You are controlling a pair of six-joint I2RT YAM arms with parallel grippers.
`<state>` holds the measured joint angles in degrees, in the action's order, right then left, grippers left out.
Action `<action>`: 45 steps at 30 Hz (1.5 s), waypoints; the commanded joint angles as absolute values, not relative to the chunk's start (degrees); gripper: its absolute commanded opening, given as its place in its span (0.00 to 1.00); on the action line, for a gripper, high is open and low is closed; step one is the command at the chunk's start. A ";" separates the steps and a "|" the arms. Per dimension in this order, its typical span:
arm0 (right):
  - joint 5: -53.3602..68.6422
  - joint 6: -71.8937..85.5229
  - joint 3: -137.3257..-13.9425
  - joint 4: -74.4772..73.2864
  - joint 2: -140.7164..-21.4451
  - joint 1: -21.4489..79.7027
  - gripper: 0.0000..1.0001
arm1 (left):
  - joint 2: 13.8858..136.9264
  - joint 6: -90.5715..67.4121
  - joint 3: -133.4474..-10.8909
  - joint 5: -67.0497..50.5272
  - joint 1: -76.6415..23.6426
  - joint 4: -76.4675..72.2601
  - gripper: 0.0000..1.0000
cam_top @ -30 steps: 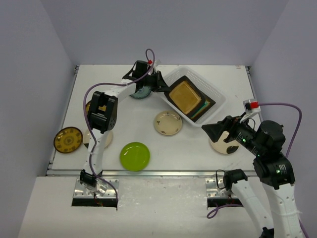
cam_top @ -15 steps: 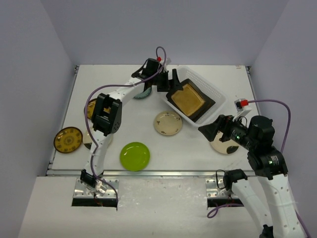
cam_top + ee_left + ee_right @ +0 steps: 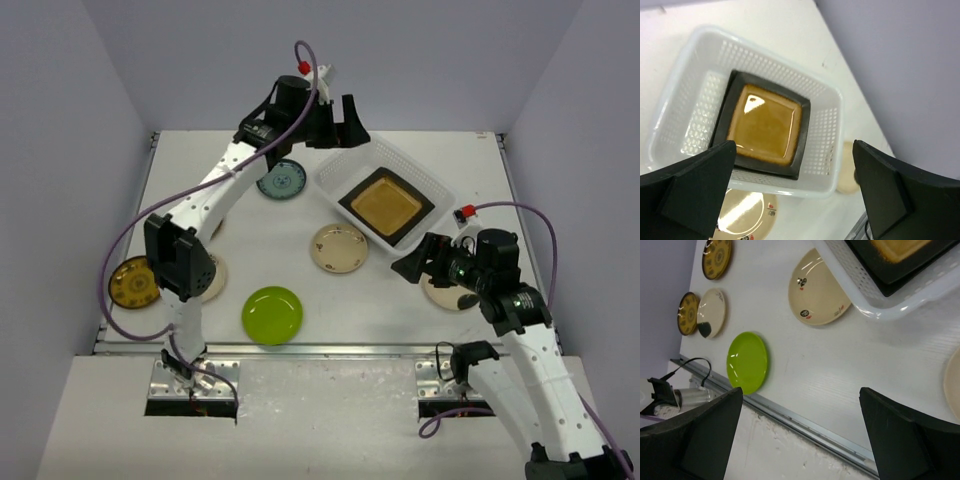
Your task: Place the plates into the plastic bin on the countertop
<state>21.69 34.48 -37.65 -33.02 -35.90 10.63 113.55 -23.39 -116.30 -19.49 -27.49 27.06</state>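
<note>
The plastic bin (image 3: 428, 183) (image 3: 830, 145) stands at the back right of the countertop (image 3: 262, 232). A square brown plate with a black rim (image 3: 384, 203) (image 3: 765, 125) lies flat inside it. My left gripper (image 3: 343, 128) (image 3: 793, 145) hangs open and empty above the bin's far left corner. Loose round plates lie about: a teal one (image 3: 281, 180), a cream one (image 3: 339, 247) (image 3: 817, 295) and a green one (image 3: 272, 315) (image 3: 746, 362). My right gripper (image 3: 410, 265) (image 3: 801, 390) is open and empty, just left of a cream plate (image 3: 450, 293) partly hidden under the arm.
A yellow-brown patterned plate (image 3: 135, 282) (image 3: 688, 313) and a cream plate (image 3: 208, 282) (image 3: 712, 320) lie at the left edge, with another patterned plate (image 3: 717, 255) beyond them. The metal front edge (image 3: 330, 350) runs along the near side. Walls close in on three sides.
</note>
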 commanded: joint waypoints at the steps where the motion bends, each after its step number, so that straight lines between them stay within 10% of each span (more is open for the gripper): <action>1: 30.56 39.49 -33.09 -20.46 -38.11 12.69 0.99 | 96.62 -25.90 -112.02 -2.09 -27.92 29.58 1.00; 13: 5.35 47.13 -33.20 4.04 -68.23 50.62 0.98 | 39.77 -37.06 -61.60 21.93 -27.26 32.78 1.00; 22: 8.20 49.26 -45.72 14.85 -97.43 54.95 0.71 | 33.80 -30.03 -57.40 18.52 -27.31 41.16 1.00; 33: 8.00 49.92 -51.01 13.54 -108.66 55.11 0.10 | 26.90 -31.46 -47.20 18.53 -27.33 39.46 1.00; 45: 15.21 50.27 -50.36 11.44 -93.54 48.55 0.00 | 26.99 -31.10 -45.93 16.65 -27.33 38.25 1.00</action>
